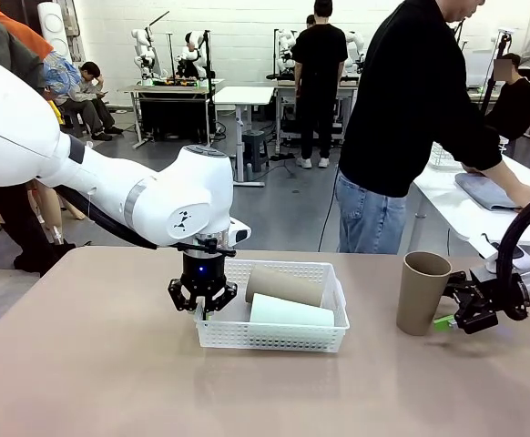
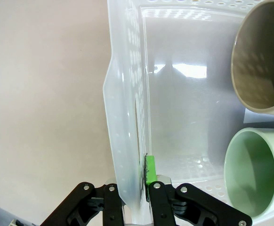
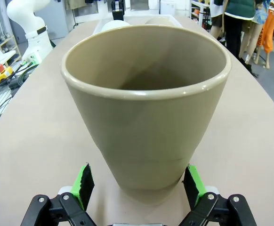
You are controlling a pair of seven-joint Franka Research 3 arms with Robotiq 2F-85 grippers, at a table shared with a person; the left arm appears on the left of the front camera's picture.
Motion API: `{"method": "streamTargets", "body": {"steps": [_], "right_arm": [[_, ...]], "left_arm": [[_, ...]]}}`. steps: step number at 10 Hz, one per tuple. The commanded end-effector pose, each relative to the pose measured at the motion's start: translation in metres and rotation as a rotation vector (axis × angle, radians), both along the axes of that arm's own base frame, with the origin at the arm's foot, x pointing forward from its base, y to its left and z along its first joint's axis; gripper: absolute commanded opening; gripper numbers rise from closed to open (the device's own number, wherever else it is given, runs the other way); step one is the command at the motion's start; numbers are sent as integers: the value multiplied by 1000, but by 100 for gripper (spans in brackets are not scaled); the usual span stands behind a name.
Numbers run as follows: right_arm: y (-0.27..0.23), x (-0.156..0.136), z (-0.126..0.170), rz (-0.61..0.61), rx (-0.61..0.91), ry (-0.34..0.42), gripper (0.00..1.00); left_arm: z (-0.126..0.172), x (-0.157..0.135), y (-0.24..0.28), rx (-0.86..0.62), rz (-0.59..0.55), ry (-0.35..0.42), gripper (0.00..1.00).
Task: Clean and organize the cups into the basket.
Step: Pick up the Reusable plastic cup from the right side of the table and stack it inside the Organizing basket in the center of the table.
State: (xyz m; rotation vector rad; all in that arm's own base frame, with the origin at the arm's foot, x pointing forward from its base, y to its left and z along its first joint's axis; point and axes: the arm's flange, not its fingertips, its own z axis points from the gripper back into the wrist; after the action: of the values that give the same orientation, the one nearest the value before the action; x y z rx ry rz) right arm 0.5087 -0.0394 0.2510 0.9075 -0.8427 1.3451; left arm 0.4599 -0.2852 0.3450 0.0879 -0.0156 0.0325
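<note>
The white basket (image 1: pixel 274 335) sits mid-table with a tan cup (image 1: pixel 283 285) and a mint green cup (image 1: pixel 292 312) lying on their sides inside it. My left gripper (image 1: pixel 201 305) points down, shut on the basket's left wall. In the left wrist view that gripper (image 2: pixel 141 175) pinches the wall (image 2: pixel 127 94), with the tan cup's mouth (image 2: pixel 261 56) and the mint cup's mouth (image 2: pixel 252 174) beside it. Another tan cup (image 1: pixel 422 293) stands upright at the right. My right gripper (image 1: pixel 447 320) is open at its base, the green pads (image 3: pixel 84 184) flanking the cup (image 3: pixel 146 108).
A person in black (image 1: pixel 411 118) stands beyond the far edge, turned toward a side table (image 1: pixel 465 205) at the right. Bare tabletop (image 1: pixel 92 364) lies left of and in front of the basket. Far off in the right wrist view sits the basket (image 3: pixel 172 20).
</note>
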Motion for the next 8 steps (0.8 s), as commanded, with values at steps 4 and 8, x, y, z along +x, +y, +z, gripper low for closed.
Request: {"method": "streamTargets", "body": {"steps": [4, 8], "right_arm": [[16, 21, -10, -20, 110, 11, 100], [25, 23, -18, 26, 128, 22, 100]], "left_arm": [[1, -1, 0, 1, -2, 2, 0], [1, -1, 0, 1, -2, 2, 0]]}}
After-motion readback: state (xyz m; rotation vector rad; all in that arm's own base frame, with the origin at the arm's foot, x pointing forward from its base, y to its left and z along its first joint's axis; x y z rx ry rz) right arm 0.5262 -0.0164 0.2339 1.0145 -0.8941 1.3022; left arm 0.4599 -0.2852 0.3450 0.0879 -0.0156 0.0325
